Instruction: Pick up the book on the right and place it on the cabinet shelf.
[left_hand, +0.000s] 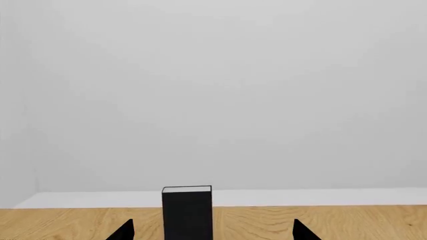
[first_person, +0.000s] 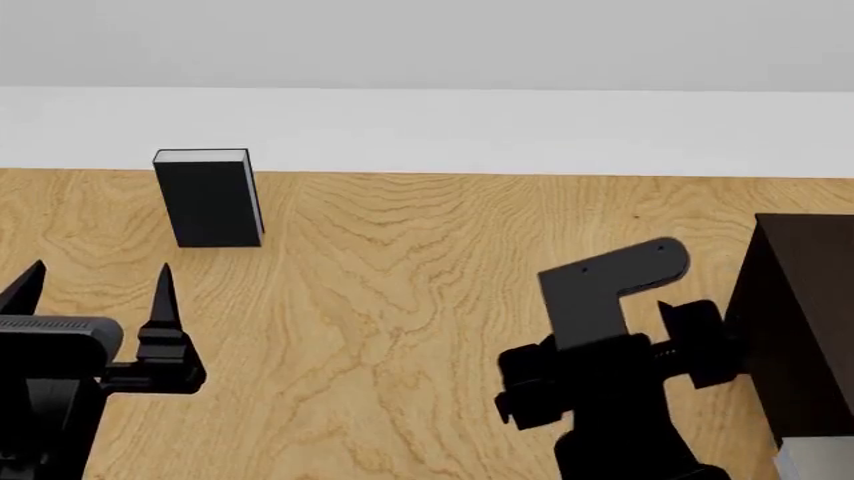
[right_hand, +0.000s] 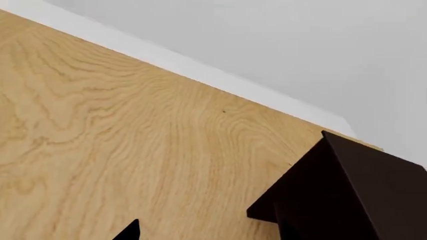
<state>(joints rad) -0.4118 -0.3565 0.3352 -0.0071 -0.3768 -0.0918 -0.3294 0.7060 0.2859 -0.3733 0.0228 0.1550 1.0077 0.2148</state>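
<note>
Very little of the book may be in view: a light grey corner (first_person: 817, 462) shows at the head view's bottom right edge, beside the cabinet's foot, and I cannot tell if it is the book. The cabinet shelf (first_person: 803, 330) is a very dark brown block at the right, and it also fills a corner of the right wrist view (right_hand: 347, 195). My right gripper (right_hand: 217, 232) is near it; one fingertip (right_hand: 130, 231) shows far out to the side, the other is lost against the dark wood, and nothing is between them. My left gripper (first_person: 94, 285) is open and empty.
A black book with a white page edge (first_person: 207, 198) stands upright at the far left, straight ahead of the left gripper (left_hand: 212, 231) and apart from it (left_hand: 187, 210). The wooden surface (first_person: 400, 300) ends at a white strip (first_person: 467, 130) below a pale wall.
</note>
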